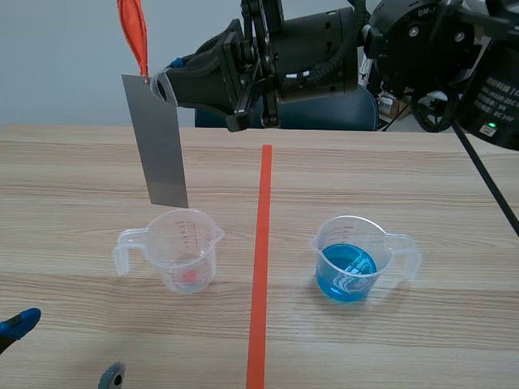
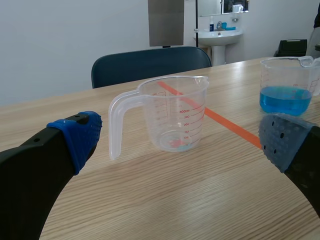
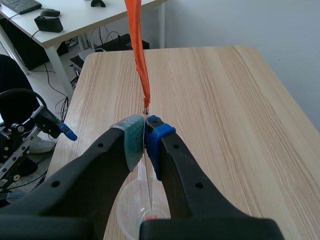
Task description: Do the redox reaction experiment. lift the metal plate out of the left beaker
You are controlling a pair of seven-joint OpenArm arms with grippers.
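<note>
Scene view: right gripper [image 1: 165, 86] clamps a flat grey metal plate [image 1: 162, 150] above the clear plastic beaker [image 1: 185, 253]; left gripper [image 2: 177, 137] gapes.

This looks like an office room used as a small lab. A long wooden desk [image 1: 405, 162] holds a clear beaker [image 1: 182, 251] and a beaker of blue water [image 1: 349, 259]. A blue chair [image 2: 150, 65] and a white sink [image 2: 217, 36] stand behind. A white desk [image 3: 100, 12] has a keyboard [image 3: 20, 5], with cables [image 3: 105, 42] under it.
</note>
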